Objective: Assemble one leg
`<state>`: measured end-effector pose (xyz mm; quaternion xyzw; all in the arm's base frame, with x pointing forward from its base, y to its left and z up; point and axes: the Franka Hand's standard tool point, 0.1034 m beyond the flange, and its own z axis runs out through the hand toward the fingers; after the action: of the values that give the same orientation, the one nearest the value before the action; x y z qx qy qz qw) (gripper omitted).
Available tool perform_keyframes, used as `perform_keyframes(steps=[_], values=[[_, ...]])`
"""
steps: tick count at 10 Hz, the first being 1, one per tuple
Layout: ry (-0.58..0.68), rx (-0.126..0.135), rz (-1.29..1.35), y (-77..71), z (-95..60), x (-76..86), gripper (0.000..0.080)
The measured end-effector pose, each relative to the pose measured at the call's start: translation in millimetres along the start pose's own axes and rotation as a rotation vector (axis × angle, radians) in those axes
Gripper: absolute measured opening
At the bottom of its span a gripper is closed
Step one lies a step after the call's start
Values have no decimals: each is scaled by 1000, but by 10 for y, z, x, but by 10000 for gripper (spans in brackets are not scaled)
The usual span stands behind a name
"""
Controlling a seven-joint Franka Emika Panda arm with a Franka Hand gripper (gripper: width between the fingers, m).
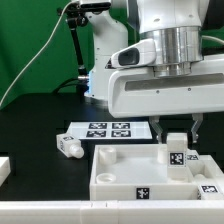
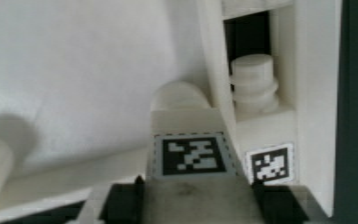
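A: What sits closest to us?

B: A white bar (image 1: 100,212) runs along the front edge of the exterior view. Just behind it is the white panel (image 1: 120,165), lying on the black table (image 1: 40,120).

A: And the leg?

B: The leg (image 1: 176,153) stands upright inside the panel, near its front wall and toward the exterior view's right. One of its tags faces us.

A: What is the gripper doing?

B: The gripper (image 1: 177,136) comes straight down over the leg, with a finger on each side. In the wrist view the dark fingers (image 2: 137,196) are open around the leg (image 2: 194,150), so the leg is not yet pinched between them.

A: Anything else around?

B: The marker board (image 1: 108,130) lies flat behind the panel. A spare leg (image 1: 70,146) lies on its side on the table, off the panel's corner at the exterior view's left. The wrist view also shows a round white stub (image 2: 250,80) beyond the leg, but I cannot tell what it belongs to.
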<state>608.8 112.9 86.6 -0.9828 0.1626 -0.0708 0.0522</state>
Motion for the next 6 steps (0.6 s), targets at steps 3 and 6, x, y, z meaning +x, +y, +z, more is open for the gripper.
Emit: perform_keyframes(steps=[3, 6], values=[[-19, -27, 390, -67, 18, -62, 282], [-23, -43, 643, -117, 29, -68, 282]])
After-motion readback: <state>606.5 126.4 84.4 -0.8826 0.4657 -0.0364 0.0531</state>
